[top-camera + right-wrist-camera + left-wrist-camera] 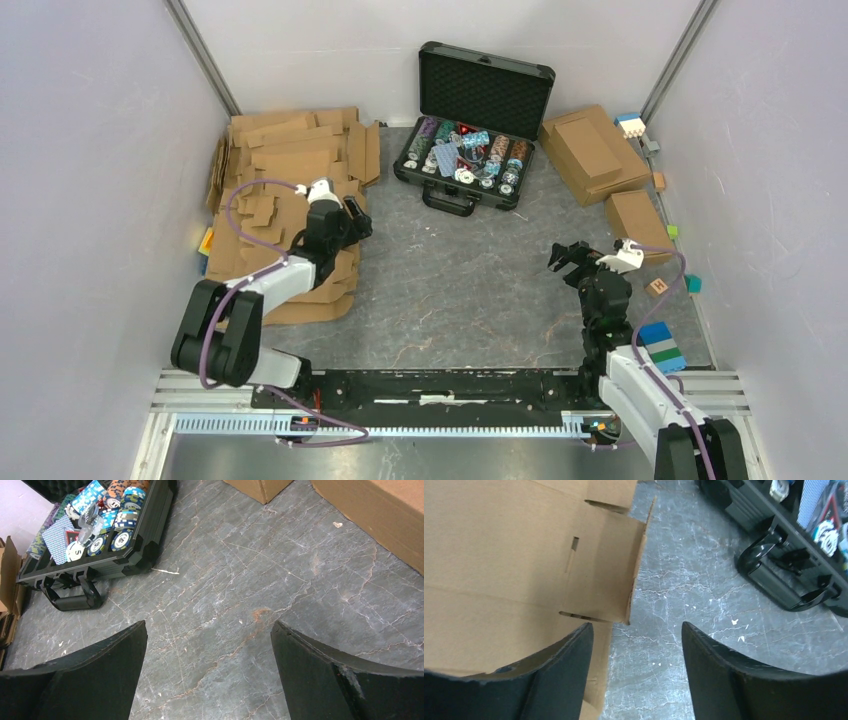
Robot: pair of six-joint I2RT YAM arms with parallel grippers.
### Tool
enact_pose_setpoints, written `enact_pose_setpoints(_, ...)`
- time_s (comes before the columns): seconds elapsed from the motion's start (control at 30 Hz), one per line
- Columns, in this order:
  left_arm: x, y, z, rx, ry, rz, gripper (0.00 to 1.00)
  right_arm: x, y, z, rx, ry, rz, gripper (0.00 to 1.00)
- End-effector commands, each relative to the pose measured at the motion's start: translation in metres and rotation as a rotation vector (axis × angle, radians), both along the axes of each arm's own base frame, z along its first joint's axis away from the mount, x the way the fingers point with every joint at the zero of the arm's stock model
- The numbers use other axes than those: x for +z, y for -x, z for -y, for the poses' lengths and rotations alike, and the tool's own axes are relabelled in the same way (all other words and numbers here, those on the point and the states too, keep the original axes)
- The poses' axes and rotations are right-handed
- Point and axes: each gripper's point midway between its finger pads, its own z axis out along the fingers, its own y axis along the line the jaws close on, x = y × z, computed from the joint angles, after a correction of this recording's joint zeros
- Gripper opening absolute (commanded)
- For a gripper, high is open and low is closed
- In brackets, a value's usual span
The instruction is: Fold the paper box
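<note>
The grey table (pixel 470 290) carries a wide pile of brown blanks (pixel 290 150) in the upper left of the top view, and the open black case (pixel 470 140) sits at upper centre. My left arm reaches to the right-hand edge of that pile. My right arm hangs over bare table at centre right, well apart from any blank, so the left is plainly the nearer one.

In the left wrist view the paper box (pixel 514 555) lies flat and unfolded, filling the upper left of the frame and running off it, so I cannot tell its long axis. Its side flap (pixel 609 570) juts toward frame centre, and the flap's free edge runs roughly top to bottom.

My left claw (pixel 636 627) is spread and grips nothing. One finger (pixel 559 675) hangs over cardboard and the other over stone, with the flap's lower corner just ahead of the gap and slightly left. My right claw (pixel 568 260) also gapes wide, and it too holds nothing.
</note>
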Motion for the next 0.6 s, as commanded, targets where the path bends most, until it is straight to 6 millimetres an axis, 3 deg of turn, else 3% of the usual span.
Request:
enact_pose_setpoints(0.0,0.004,-0.021,0.002,-0.010,-0.088,0.013,0.67,0.021,-0.008,-0.004,0.023,-0.002,0.061,0.98)
enact_pose_setpoints(0.1,-0.001,-0.033,0.005,-0.013,-0.099,-0.001,0.47,0.023,-0.009,-0.008,0.046,0.005,0.071,0.98)
enact_pose_setpoints(0.23,-0.001,-0.031,0.013,-0.050,-0.082,-0.005,0.03,0.025,-0.009,-0.012,0.069,0.009,0.083,0.99)
enact_pose_setpoints(0.4,0.026,-0.017,0.025,-0.090,-0.086,0.074,0.02,0.028,-0.010,-0.015,0.092,0.019,0.095,0.99)
enact_pose_setpoints(0.5,0.046,-0.003,0.048,-0.183,-0.058,0.144,0.02,0.030,-0.010,-0.019,0.119,0.019,0.105,0.99)
enact_pose_setpoints(0.57,0.059,0.008,0.064,-0.245,-0.044,0.187,0.02,0.036,-0.010,-0.034,0.202,0.017,0.141,0.99)
